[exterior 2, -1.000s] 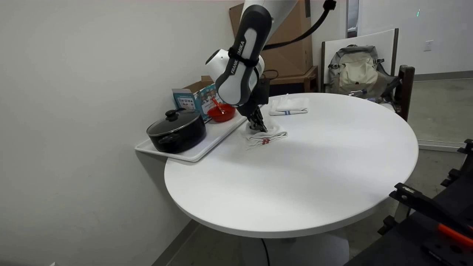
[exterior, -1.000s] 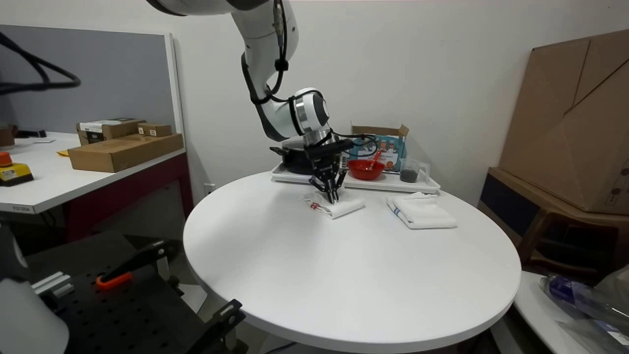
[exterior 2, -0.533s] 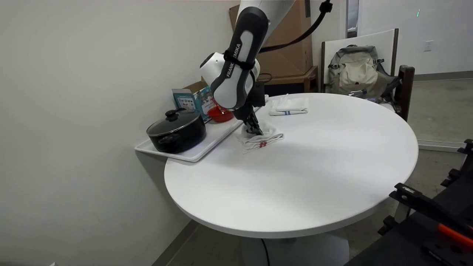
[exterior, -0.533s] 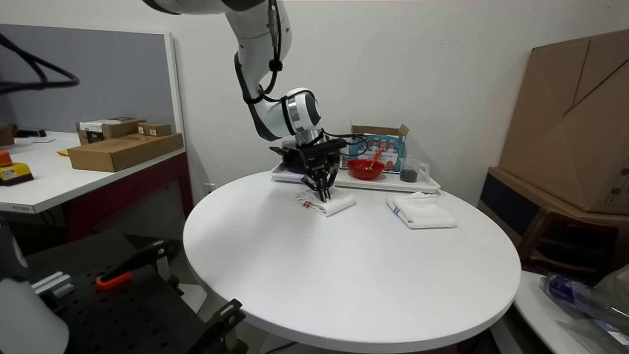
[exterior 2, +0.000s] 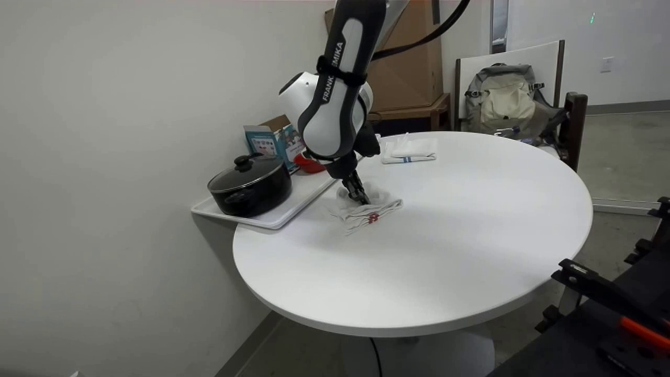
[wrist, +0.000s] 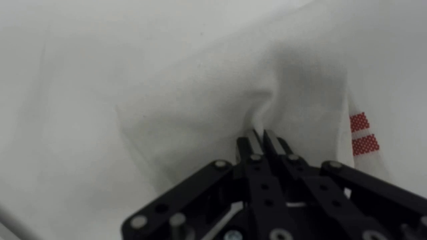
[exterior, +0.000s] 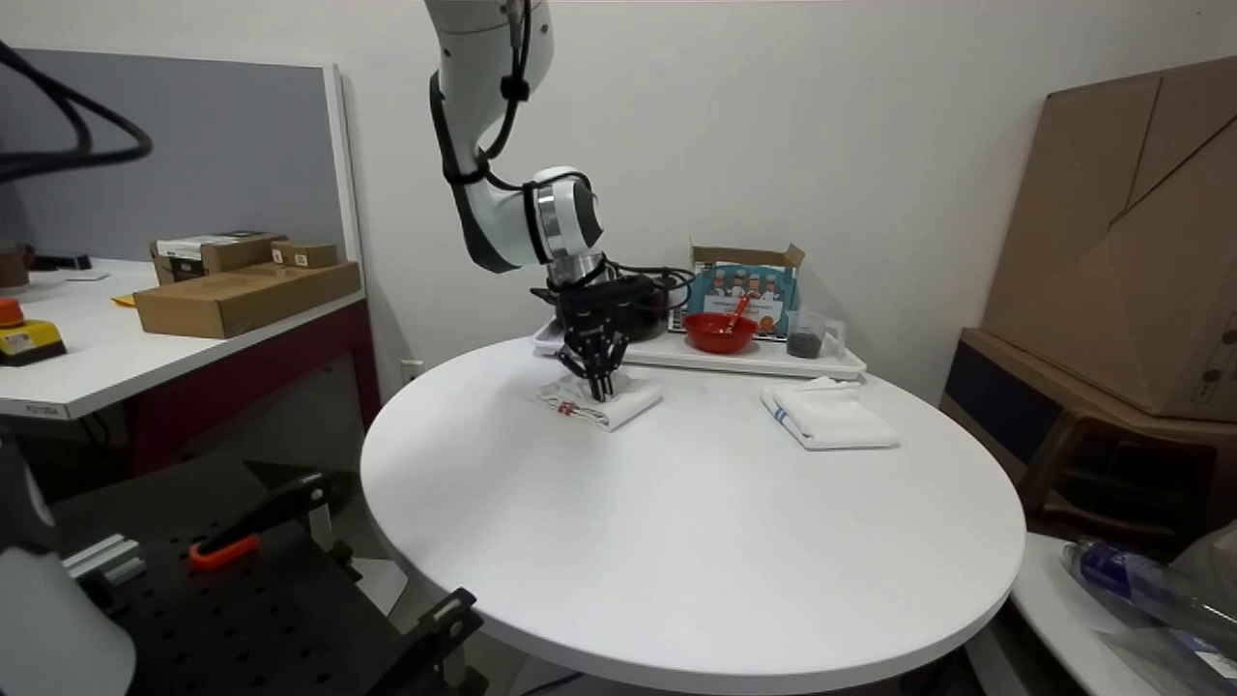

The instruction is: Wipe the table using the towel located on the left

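Here, in both exterior views, your end effector points down into the towel, rumpled on the table. In the wrist view, you see the end effector clamped on a raised fold, cloth on both sides.

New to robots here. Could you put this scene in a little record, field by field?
Held: a fold of the towel, in the closed tool
Towel state: white, rumpled, red-marked at one edge, lying on the table
Table shape: round, plain white top
Other cloth: folded white cloth, blue-striped, apart from the towel
Serving piece: white tray, partly past the table's edge
On it: black pot with lid, red bowl holding a red-handled utensil, clear jug with dark contents
Behind the red bowl: open box
Likely purpose: wiping the table
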Action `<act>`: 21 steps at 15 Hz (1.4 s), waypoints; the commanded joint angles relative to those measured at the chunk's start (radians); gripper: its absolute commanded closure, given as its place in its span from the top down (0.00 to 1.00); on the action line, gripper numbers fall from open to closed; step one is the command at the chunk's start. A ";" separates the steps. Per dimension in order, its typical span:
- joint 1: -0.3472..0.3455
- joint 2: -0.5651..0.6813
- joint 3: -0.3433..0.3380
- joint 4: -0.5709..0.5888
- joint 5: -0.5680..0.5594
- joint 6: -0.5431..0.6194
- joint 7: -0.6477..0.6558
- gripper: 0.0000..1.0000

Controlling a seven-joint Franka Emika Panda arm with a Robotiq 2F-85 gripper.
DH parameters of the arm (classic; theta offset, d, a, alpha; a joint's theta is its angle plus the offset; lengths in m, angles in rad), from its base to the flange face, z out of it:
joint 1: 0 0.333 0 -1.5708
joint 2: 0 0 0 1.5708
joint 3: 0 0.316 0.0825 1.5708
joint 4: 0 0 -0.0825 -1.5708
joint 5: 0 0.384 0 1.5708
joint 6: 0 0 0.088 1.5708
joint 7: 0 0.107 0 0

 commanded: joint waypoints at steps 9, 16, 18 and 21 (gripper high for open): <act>-0.195 -0.213 -0.043 -0.442 -0.007 0.168 -0.013 0.07; -0.250 -0.279 -0.051 -0.599 -0.014 0.197 -0.034 0.07; -0.232 -0.298 -0.034 -0.631 -0.024 0.212 -0.037 0.07; -0.192 -0.309 0.000 -0.658 -0.049 0.220 -0.033 0.07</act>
